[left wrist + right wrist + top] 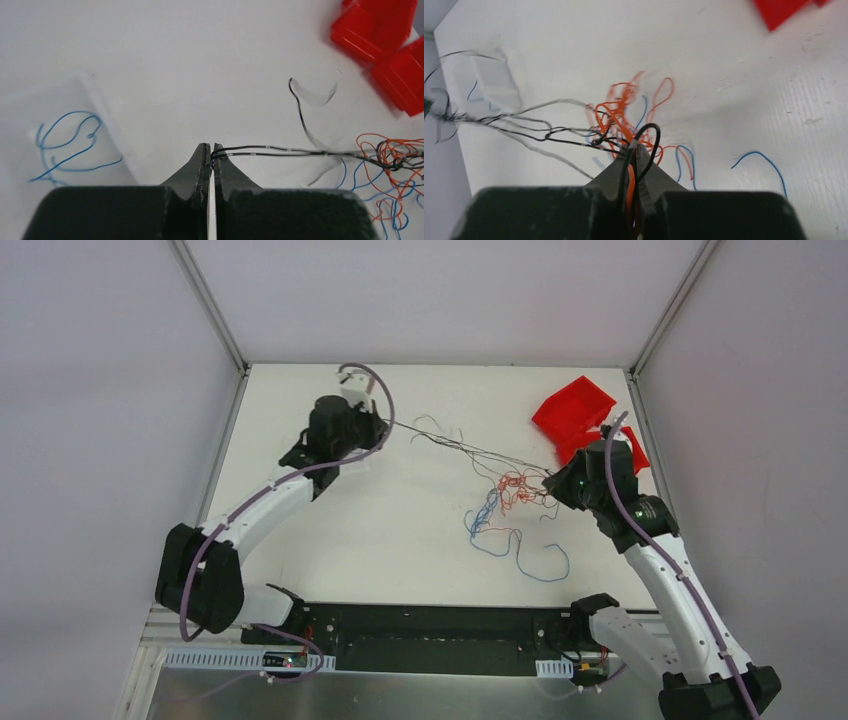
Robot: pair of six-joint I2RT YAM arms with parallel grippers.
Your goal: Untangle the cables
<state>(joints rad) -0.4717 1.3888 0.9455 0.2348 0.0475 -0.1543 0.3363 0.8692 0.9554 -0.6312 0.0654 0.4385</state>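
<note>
Top external, arms outstretched, left claw and right claw pinching cables

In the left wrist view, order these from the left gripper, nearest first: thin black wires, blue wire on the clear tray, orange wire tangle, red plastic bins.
From the left gripper:
1. Thin black wires, pinched at its tips, running right.
2. Blue wire on the clear tray, left.
3. Orange wire tangle, far right.
4. Red plastic bins, upper right.
</note>
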